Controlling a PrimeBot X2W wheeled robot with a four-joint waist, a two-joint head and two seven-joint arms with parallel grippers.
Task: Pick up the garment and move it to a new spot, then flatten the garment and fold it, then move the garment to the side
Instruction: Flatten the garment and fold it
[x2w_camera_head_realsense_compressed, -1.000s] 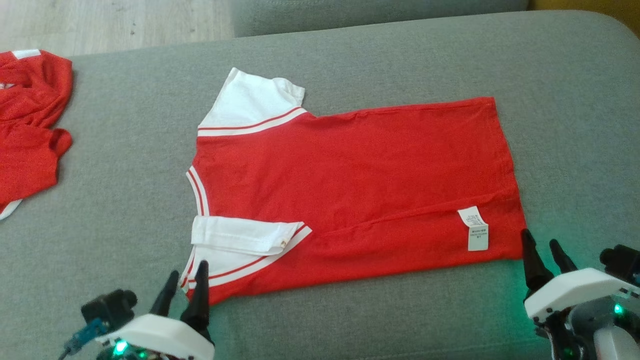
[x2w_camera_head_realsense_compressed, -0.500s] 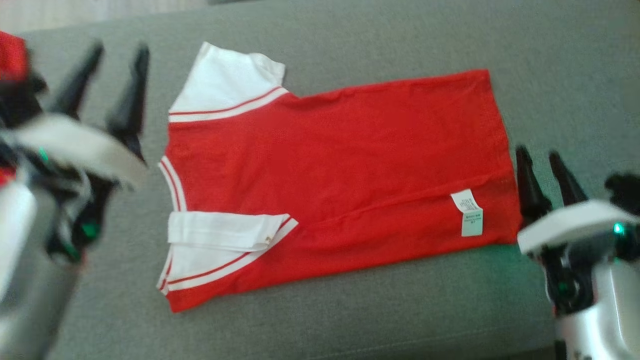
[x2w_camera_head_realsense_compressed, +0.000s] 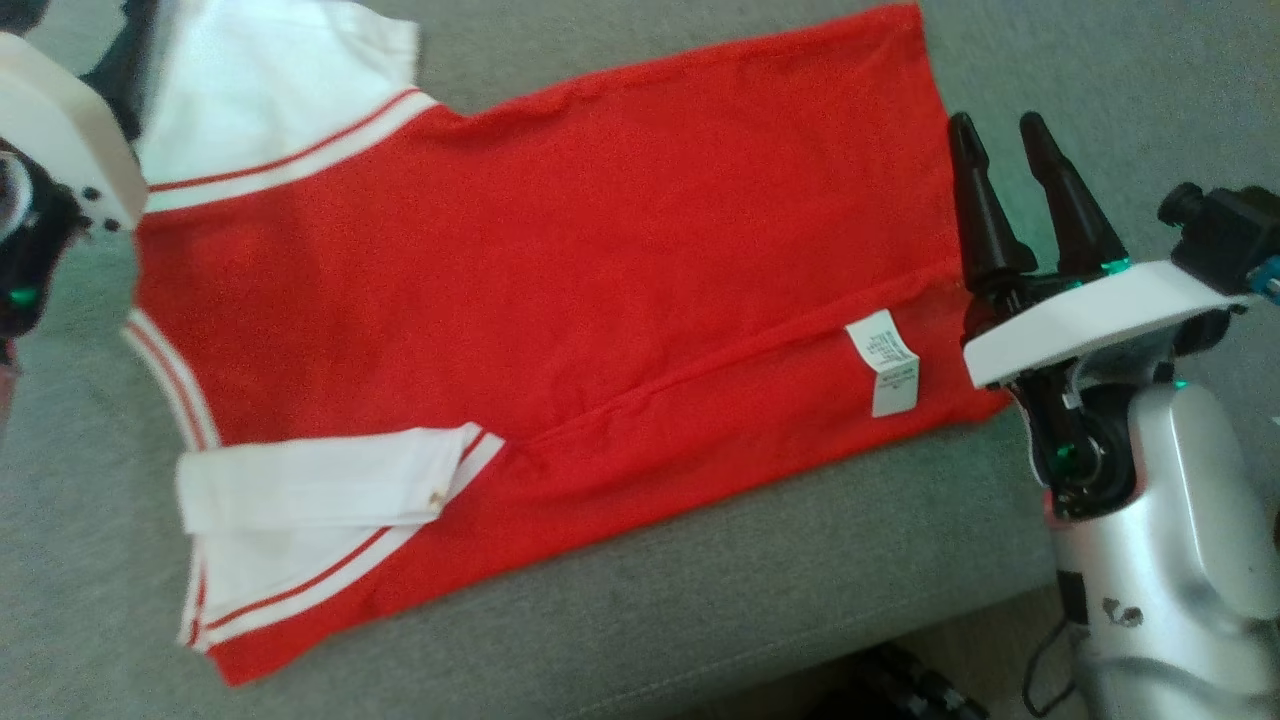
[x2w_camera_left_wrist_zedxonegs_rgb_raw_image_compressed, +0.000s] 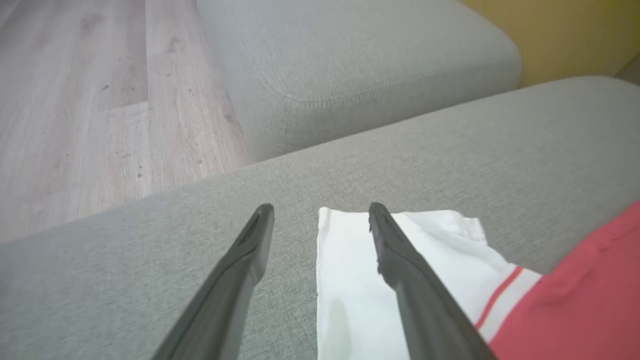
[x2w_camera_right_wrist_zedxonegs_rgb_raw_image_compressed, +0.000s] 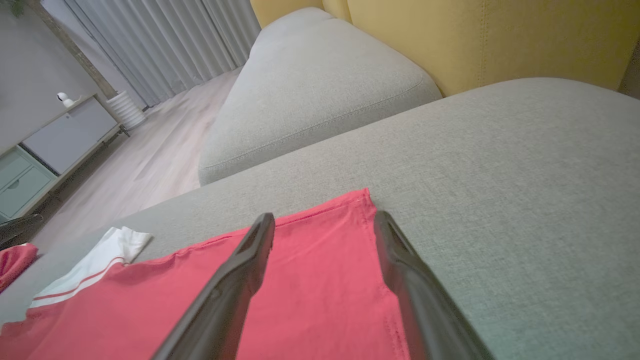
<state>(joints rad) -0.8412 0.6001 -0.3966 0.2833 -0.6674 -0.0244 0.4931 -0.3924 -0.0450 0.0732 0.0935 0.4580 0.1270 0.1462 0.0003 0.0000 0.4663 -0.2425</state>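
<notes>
Under the wide-spread right claw (x2w_camera_head_realsense_compressed: 996, 120) lies an edge of the garment (x2w_camera_head_realsense_compressed: 560, 270); left claw (x2w_camera_left_wrist_zedxonegs_rgb_raw_image_compressed: 321, 207), equally wide, over its sleeve (x2w_camera_left_wrist_zedxonegs_rgb_raw_image_compressed: 345, 300)

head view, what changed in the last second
The camera moved in. Against the shirt, the left gripper went from the near shoulder up to the far white sleeve; the right gripper advanced along the hem. Nothing grasped; both sets of jaws stayed open, shirt lay unchanged.

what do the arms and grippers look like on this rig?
Right gripper: two long black tapered fingers on a flat white housing, green lights beneath, black wrist camera, silver forearm with a thin black cable. Left gripper: same dark fingers, white shell.
</notes>
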